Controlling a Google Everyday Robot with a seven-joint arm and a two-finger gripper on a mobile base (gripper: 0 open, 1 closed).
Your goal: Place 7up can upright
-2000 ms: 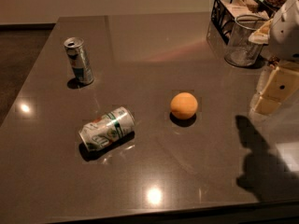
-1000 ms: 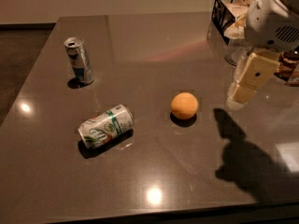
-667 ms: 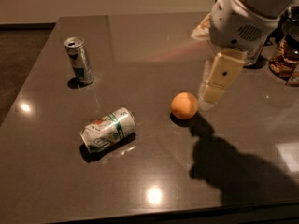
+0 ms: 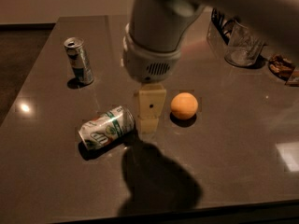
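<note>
The 7up can (image 4: 106,128) lies on its side on the dark table (image 4: 233,148), left of centre, silver-white with green lettering, its top end pointing lower left. My gripper (image 4: 148,124) hangs from the big white wrist in the middle of the view, its beige tip just right of the can's right end and well above the table. It holds nothing that I can see.
A slim silver-and-teal can (image 4: 79,61) stands upright at the back left. An orange (image 4: 184,105) sits just right of the gripper. A clear glass (image 4: 242,45), a black wire basket (image 4: 218,18) and a snack (image 4: 280,65) are at the back right.
The arm has swung from the right edge leftward across the table, past the orange, and the gripper now sits next to the lying can. The cans and orange have not moved.
</note>
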